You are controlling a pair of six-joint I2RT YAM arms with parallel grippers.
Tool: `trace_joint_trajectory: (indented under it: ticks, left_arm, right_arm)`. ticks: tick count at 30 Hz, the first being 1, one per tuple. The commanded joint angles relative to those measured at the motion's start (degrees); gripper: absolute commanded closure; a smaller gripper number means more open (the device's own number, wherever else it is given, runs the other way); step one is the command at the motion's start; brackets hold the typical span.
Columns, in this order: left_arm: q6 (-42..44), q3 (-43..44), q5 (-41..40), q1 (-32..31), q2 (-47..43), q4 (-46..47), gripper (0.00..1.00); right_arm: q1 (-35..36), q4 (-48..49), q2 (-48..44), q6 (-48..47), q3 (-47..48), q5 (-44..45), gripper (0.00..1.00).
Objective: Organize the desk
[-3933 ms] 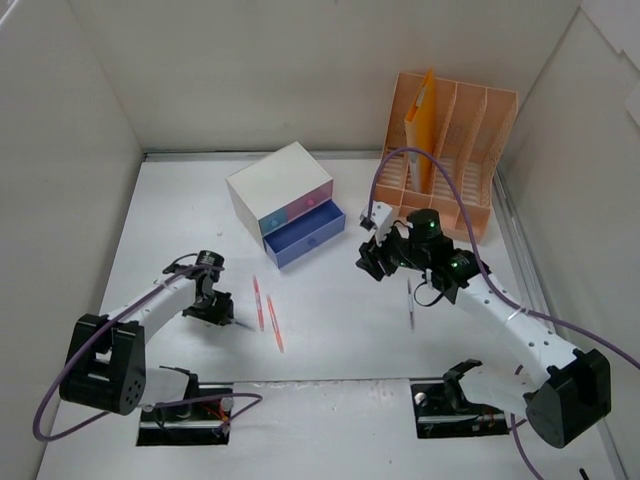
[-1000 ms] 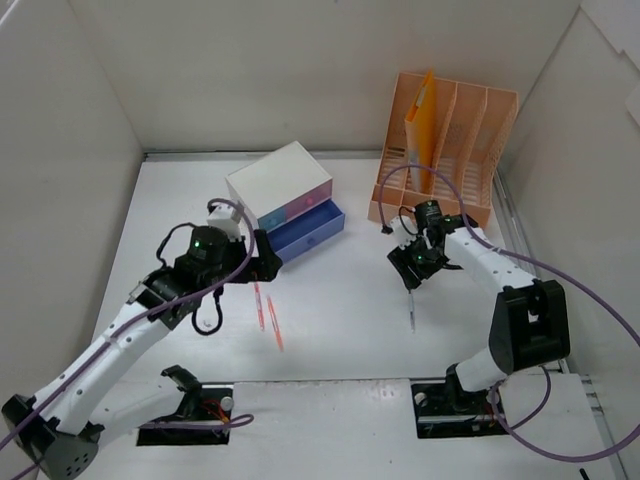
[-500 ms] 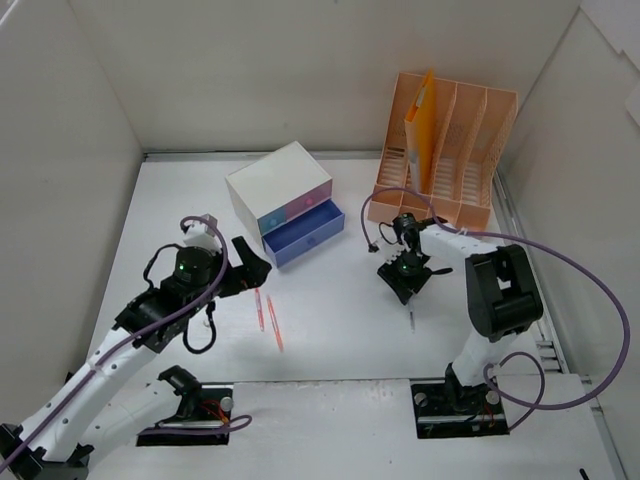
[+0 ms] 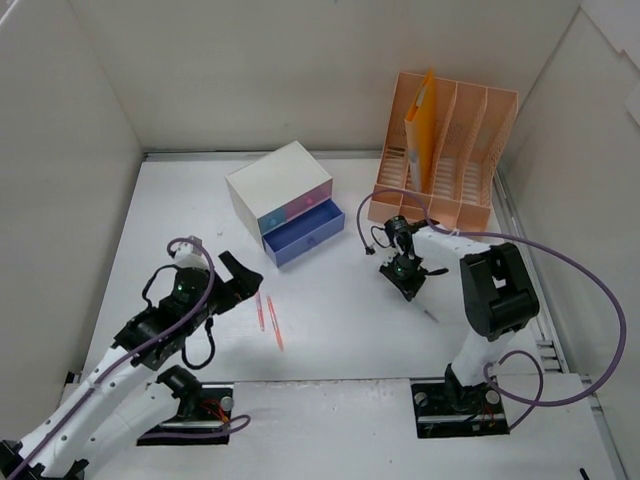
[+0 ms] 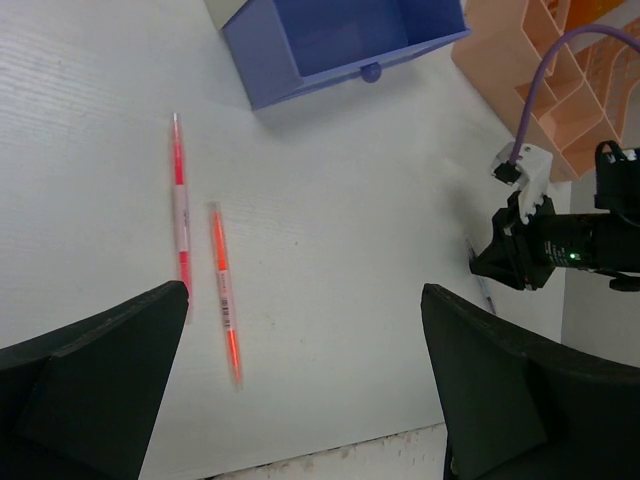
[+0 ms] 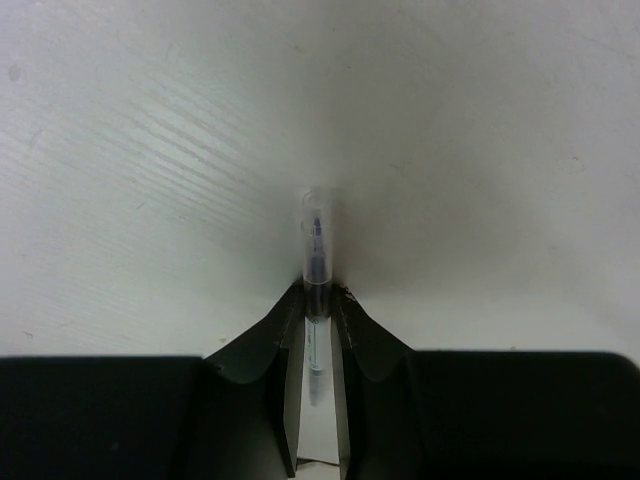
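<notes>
Right wrist view shows the right gripper (image 6: 316, 302) closed on a clear pen (image 6: 316, 240) with a dark core; its two black fingers (image 6: 268, 340) press the barrel from both sides, and the capped end of the pen stands out beyond the tips, above the white counter (image 6: 150, 150). If the pen touches the surface or is a little lifted, I cannot tell. In the top external view this gripper (image 4: 407, 280) is low over the counter (image 4: 340, 340), in front of the peach file rack (image 4: 445, 150), which holds an orange folder (image 4: 420, 125), and the pen (image 4: 430, 315) points from it toward the near right. The left gripper (image 5: 300, 295) is fully open and holds nothing; its fingers (image 5: 90, 390) are spread wide and touch no object. Under it lie two orange pens (image 5: 181, 215), almost parallel and just beside each other, the second (image 5: 225, 290) a little nearer. The open blue drawer (image 5: 340, 40) is beyond them. From above, the left gripper (image 4: 235, 273) is just left of these pens (image 4: 259, 305), near the white drawer box (image 4: 280, 190). The counter spreads wide under both arms, between upright white panels (image 4: 60, 150).
</notes>
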Motion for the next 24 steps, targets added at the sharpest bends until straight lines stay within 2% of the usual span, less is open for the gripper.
trace_joint_trajectory:
  ticks: [1,3,8,12,15,16,20,24]
  left_arm:
    - [-6.66,-1.29,-3.57,0.53,-2.14,0.84,0.00]
    - [-6.75,-2.61,-3.48,0.53,-3.28,1.64,0.00]
    - [-6.49,-2.17,-3.57,0.53,-2.67,-0.29,0.00]
    - [-5.61,-0.86,-3.13,0.53,0.04,-1.87,0.00]
    - [-4.99,0.20,-2.69,0.53,2.16,-2.66,0.00]
    - [-4.90,0.46,-2.69,0.53,2.51,-2.93,0.00]
    - [-4.02,1.08,-2.25,0.53,3.92,-3.81,0.00]
    - [-3.94,1.26,-2.69,0.53,3.13,-4.86,0.00]
  right_arm:
    - [-1.15,7.42,0.36,-3.27,-2.26,-2.35,0.95]
    - [-0.80,5.76,-2.37,-5.56,-1.20,-5.98,1.00]
    - [-1.15,-0.04,-8.00,-9.61,7.75,-18.55,1.00]
    - [-1.15,-2.33,-7.74,-6.46,20.82,-29.78,1.00]
    - [-1.41,-1.81,-5.81,-1.19,26.65,-36.38,1.00]
    - [-1.07,-0.94,-5.11,0.57,29.88,-40.23,1.00]
    - [1.22,11.61,-2.03,13.04,33.51,-45.54,1.00]
    - [6.30,23.12,0.52,16.67,36.76,-47.83,1.00]
